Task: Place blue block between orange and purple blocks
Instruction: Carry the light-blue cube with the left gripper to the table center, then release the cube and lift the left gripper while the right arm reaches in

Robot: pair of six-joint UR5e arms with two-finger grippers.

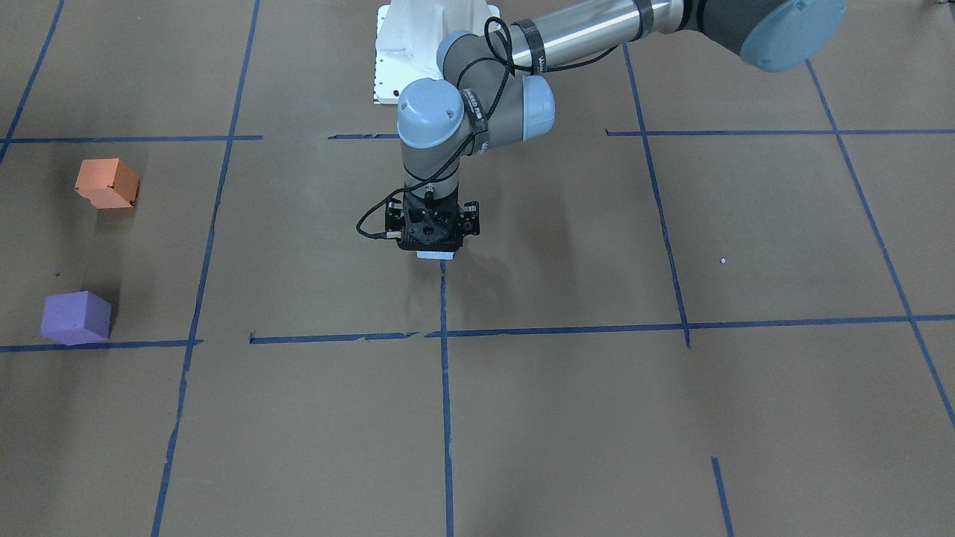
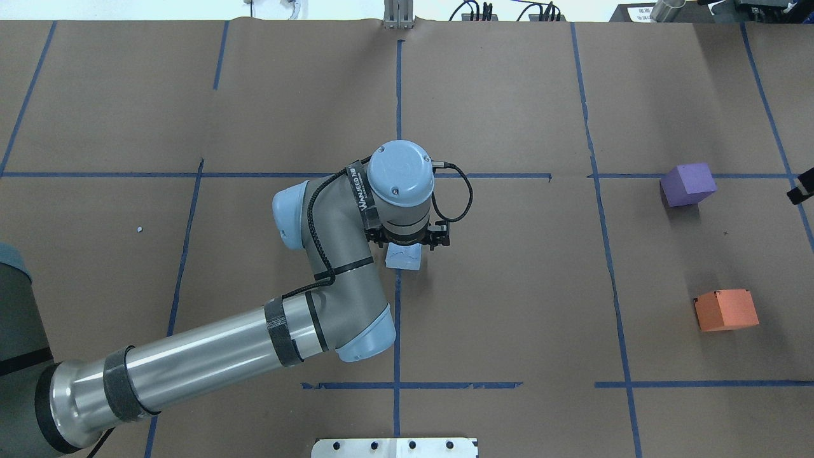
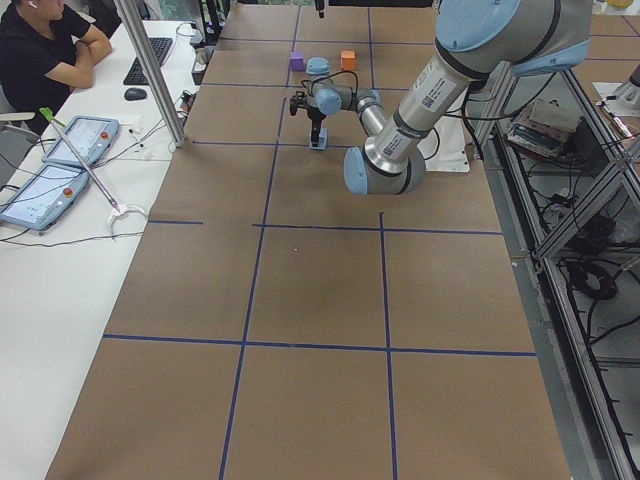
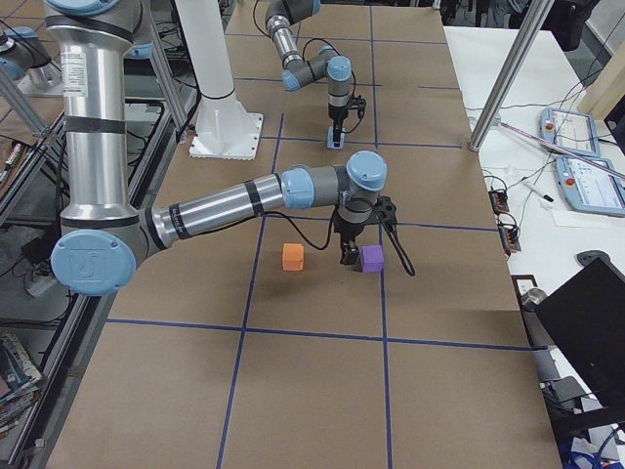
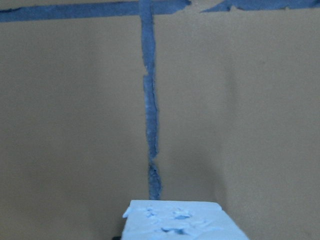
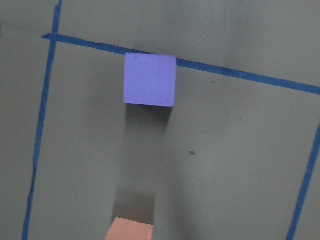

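Note:
The light blue block point(image 2: 404, 258) sits under my left gripper point(image 2: 407, 245) near the table's middle, on a blue tape line. The gripper is opening over the block point(image 1: 436, 255). The block's chipped top fills the bottom of the left wrist view point(image 5: 180, 222). The purple block point(image 2: 687, 183) and orange block point(image 2: 725, 310) stand apart at the table's right end, with a bare gap between them. My right gripper point(image 4: 347, 256) hangs above that area near the purple block point(image 4: 371, 259); it is open. The right wrist view shows the purple block point(image 6: 150, 79) and the orange block's edge point(image 6: 129, 230).
Brown paper with blue tape lines point(image 2: 397, 318) covers the table. The robot's white base plate point(image 1: 406, 52) lies at the near edge. An operator point(image 3: 45, 50) sits at a side desk with tablets point(image 3: 60, 160), beyond the table's far side.

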